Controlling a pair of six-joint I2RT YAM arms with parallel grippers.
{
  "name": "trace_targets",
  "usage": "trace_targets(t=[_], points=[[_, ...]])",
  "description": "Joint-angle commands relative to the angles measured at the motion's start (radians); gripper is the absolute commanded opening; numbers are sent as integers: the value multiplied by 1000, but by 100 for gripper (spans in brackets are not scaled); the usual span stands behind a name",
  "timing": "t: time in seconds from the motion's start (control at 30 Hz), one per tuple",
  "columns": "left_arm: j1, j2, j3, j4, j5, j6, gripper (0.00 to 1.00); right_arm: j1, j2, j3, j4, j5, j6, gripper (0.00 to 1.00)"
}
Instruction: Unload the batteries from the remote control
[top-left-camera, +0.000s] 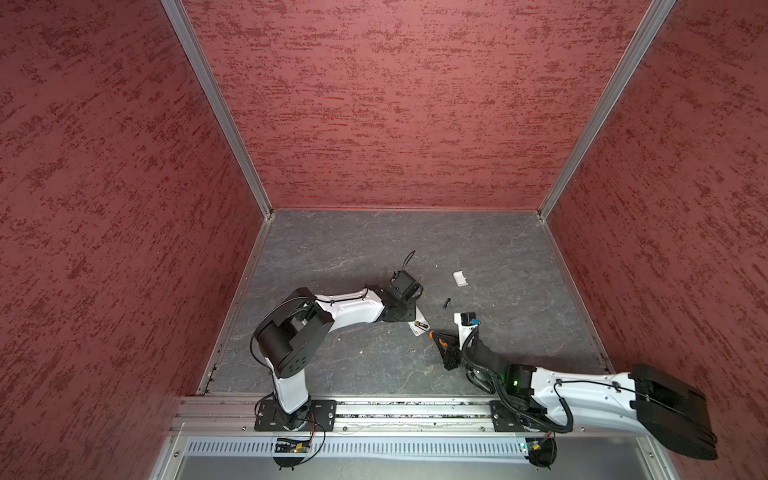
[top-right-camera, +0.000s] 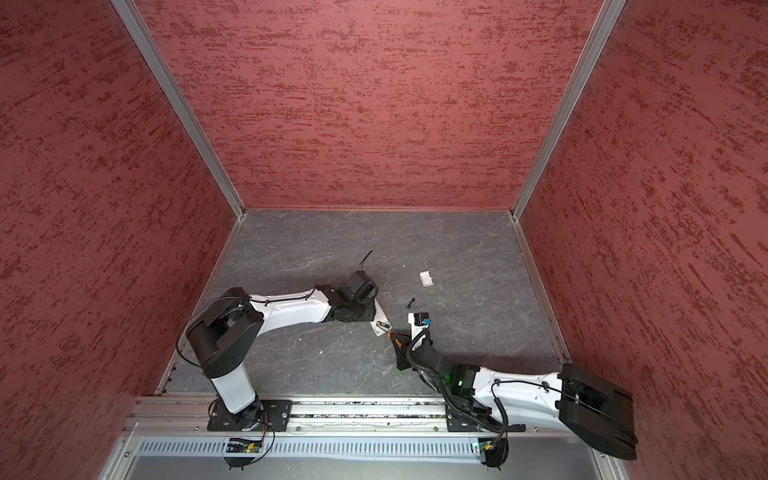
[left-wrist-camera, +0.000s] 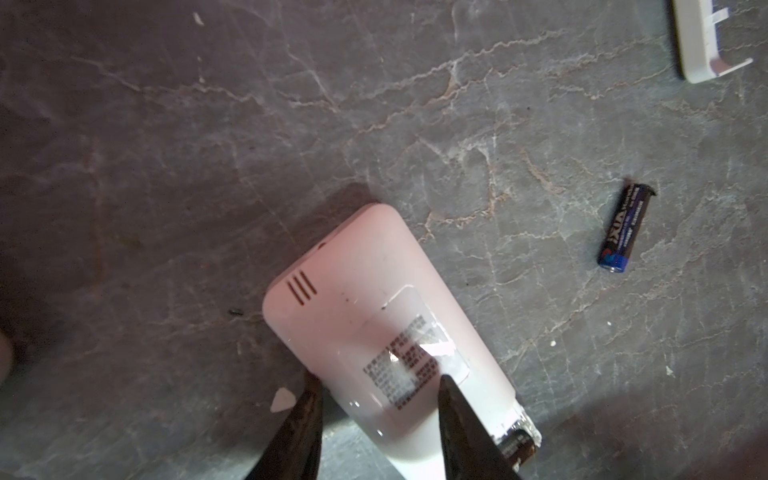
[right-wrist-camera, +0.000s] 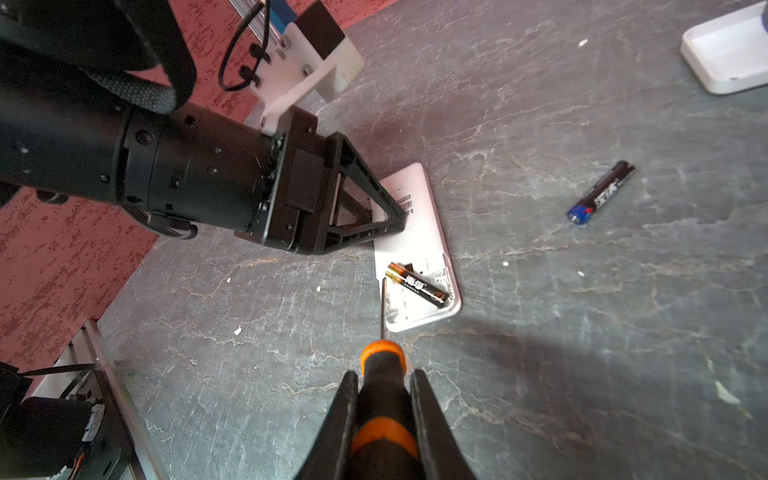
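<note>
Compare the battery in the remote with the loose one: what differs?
The gold-ended battery lies crosswise in the remote's open compartment; the blue-ended battery lies loose on the table, apart from the remote. The gold-ended battery's end band is gold; the blue-ended battery's is blue. Both are slim dark cylinders.

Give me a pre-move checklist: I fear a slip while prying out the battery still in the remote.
1. Tool grip: right gripper shut on screwdriver. Ok.
2. Tip placement: screwdriver tip beside the end of the seated battery. Ok.
3. Hold-down: left gripper jaws apart, one fingertip over the back of the remote; pressure unseen. Cannot tell.
4. Access: cover off, lying apart. Ok.
5. Path: loose battery lies well clear of the remote. Ok.
</note>
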Motion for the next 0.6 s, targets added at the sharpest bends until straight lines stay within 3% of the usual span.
trace_targets(t=[0.0, 0.57], points=[[-25, 48, -40, -54, 33, 5, 44, 6, -6, 17, -25, 61, -6, 0], [-31, 59, -35, -56, 30, 2, 44, 2, -67, 0, -118, 176, 33, 0]])
